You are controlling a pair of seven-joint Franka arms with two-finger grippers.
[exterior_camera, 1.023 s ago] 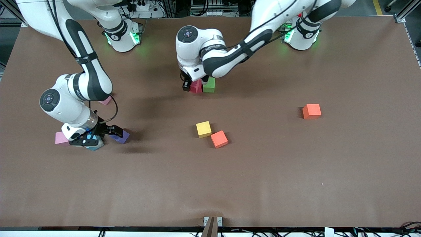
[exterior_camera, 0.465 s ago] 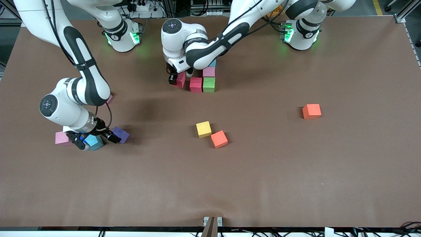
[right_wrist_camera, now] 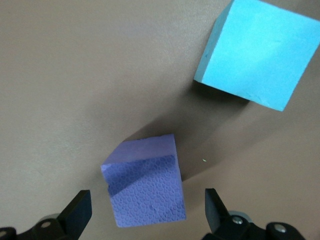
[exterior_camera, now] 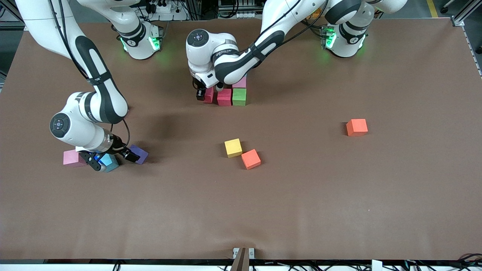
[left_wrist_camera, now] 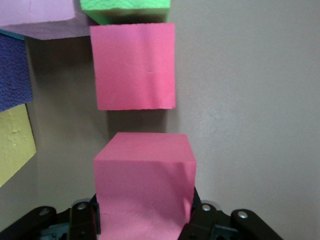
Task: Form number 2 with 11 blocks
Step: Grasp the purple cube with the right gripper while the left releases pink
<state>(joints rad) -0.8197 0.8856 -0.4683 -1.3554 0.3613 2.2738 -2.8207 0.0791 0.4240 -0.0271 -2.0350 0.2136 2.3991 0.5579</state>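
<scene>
Left gripper [exterior_camera: 208, 94] — pinched on a red block [left_wrist_camera: 144, 170], just apart from the row.
The row's end block [exterior_camera: 224, 97] is seen at its 3 o'clock in the front view — the right gripper [exterior_camera: 112, 160] is spread over a purple block [exterior_camera: 138, 154].

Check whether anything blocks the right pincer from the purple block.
Nothing visible does. The right pincer is open, with the purple block in the gap between its fingers. The blue block sits apart, clear of the approach.
</scene>
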